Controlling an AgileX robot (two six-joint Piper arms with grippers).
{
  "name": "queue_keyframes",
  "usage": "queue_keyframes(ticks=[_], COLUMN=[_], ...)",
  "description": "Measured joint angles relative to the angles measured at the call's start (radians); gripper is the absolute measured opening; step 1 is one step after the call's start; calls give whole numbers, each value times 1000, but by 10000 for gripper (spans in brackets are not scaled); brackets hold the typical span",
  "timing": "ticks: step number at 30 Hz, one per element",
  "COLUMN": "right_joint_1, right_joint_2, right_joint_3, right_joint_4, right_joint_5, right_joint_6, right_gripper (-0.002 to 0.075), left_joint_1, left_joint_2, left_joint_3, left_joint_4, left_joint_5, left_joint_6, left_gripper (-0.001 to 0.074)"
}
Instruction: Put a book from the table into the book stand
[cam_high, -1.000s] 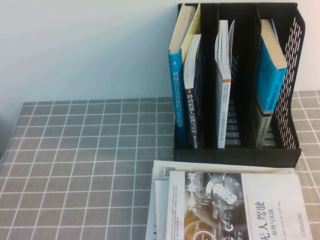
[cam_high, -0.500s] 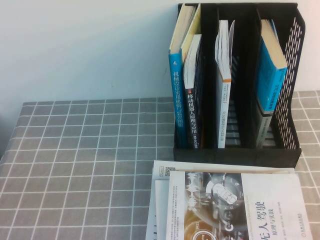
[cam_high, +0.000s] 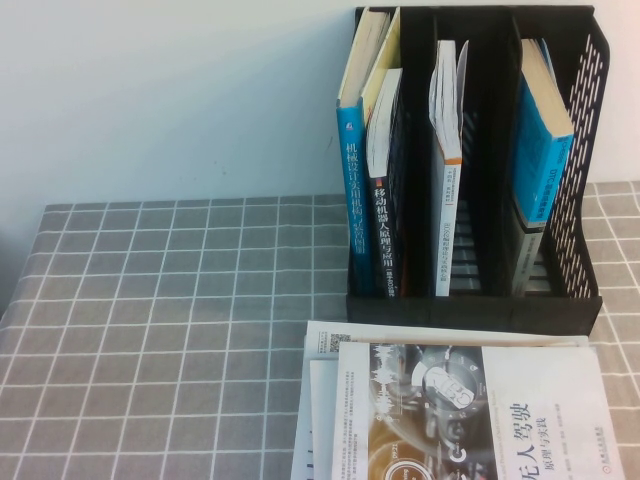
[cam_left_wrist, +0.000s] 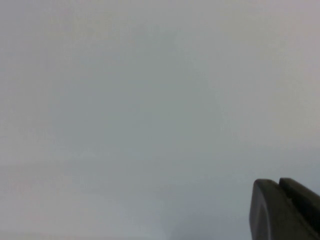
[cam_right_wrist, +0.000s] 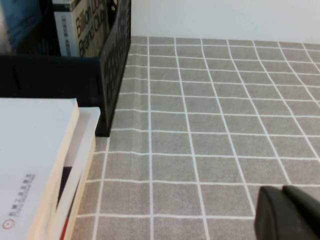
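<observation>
Neither arm's jaws can be judged.

High view: grey gridded desk (cam_high: 170, 300) below a white wall (cam_high: 170, 90); upper right, the stand (cam_high: 590, 250) holds upright books (cam_high: 358, 190); stacked books (cam_high: 470, 410) lie lower right.

Left wrist view: left gripper (cam_left_wrist: 285, 210) lower right, before blank wall.

Right wrist view: right gripper (cam_right_wrist: 287, 215) lower right, over the desk.

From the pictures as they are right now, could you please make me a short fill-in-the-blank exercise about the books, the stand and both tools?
1. The book stand already holds ____ upright books.
2. The stack of books lies flat on the table, directly in ____ of the stand.
3. In the high view, neither arm is ____.
4. The right tool hangs above the grey ____ cloth; the left tool faces a plain pale surface.

Missing words: four; front; visible; grid
</observation>
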Motion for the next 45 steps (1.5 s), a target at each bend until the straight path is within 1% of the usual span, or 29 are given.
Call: queue_keyframes(ticks=[4,7,16,19,22,24,26,31,35,37,39,42,45], right_joint_1=[0,0,0,0,0,0,0,0,0,0,0,0,0], right_joint_2=[0,0,0,0,0,0,0,0,0,0,0,0,0], right_joint_3=[0,0,0,0,0,0,0,0,0,0,0,0,0], right_joint_4=[0,0,0,0,0,0,0,0,0,0,0,0,0], right_joint_5=[0,0,0,0,0,0,0,0,0,0,0,0,0], right_joint_6=[-2,-2,-2,-2,-2,-2,-2,-2,-2,-2,-2,-2,-2], right_gripper=[-5,-5,-5,-5,-5,-5,-5,-5,-5,-5,-5,-5,-5], left_joint_1=[0,0,0,0,0,0,0,0,0,0,0,0,0], left_joint_2=[0,0,0,0,0,0,0,0,0,0,0,0,0], left_joint_3=[42,88,241,256,256,256,256,256,256,256,256,256,256], left_joint_4=[-20,-32,-43,-47,-44,-44,-44,-25,37,67,84,89,25], left_joint_5=[-175,-246,-263,-254,-261,-277,-299,-360,-346,-296,-215,-55,78], left_joint_6=[-118,-190,-204,-201,-143,-36,125,707,1116,1209,1243,1263,1267], left_gripper=[-4,-4,-4,-4,-4,-4,-4,-4,-4,-4,-4,-4,-4])
